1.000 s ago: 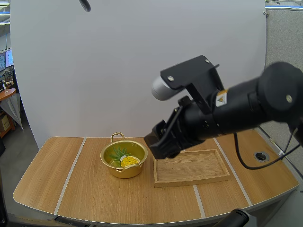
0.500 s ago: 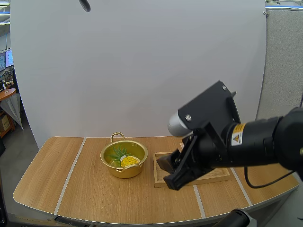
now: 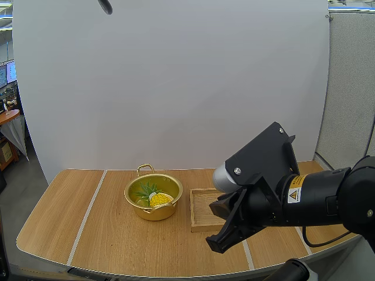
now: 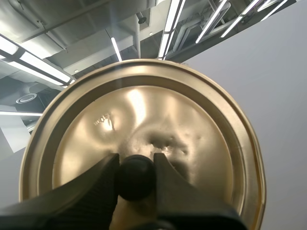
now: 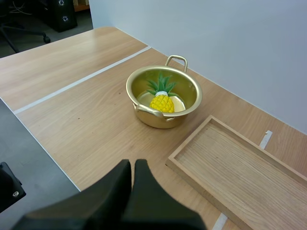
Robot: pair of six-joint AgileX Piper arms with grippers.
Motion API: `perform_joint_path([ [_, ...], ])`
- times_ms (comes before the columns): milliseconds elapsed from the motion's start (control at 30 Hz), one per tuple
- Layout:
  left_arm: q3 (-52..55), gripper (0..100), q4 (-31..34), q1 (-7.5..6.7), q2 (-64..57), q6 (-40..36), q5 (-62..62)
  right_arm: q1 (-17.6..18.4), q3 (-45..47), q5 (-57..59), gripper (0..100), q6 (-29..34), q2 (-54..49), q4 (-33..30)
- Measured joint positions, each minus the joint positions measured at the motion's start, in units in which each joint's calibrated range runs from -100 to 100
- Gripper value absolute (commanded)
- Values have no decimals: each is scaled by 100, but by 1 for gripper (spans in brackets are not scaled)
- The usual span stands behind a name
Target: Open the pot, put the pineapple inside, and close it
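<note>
Left fingers (image 4: 91, 191): pinching lid (image 4: 144, 110) by its knob (image 4: 136, 176)
Right fingers (image 5: 110, 191): closed together, empty, above bench (image 5: 72, 120)
Pot (image 5: 158, 120): open, pineapple (image 5: 162, 101) inside, beside tray (image 5: 230, 167)

- Matt black right arm (image 3: 328, 196) of thick rounded cylindrical segments, with a slight sheen on the curved shells.
- Small rectangular warning label (image 3: 297, 187) stuck on the arm: yellow upper part with print too small to read, white lower part with a warning triangle.
- Flat black angular plate (image 3: 263, 153) near the wrist, with cut corners and two round silver screws (image 3: 237, 171).
- Black two-fingered right gripper (image 5: 133, 165): matt, smooth outer faces, broad at the root and tapering to blunt tips.
- Black two-fingered left gripper (image 4: 135, 160): the same plastic-looking fingers, wide at the base and narrowing to rounded ends.
</note>
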Motion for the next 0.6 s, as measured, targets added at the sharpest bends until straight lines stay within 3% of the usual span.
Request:
perform_joint_path([
  [600,0,0,0,0,0,0,0,0,0,0,0,114,-141,-154],
])
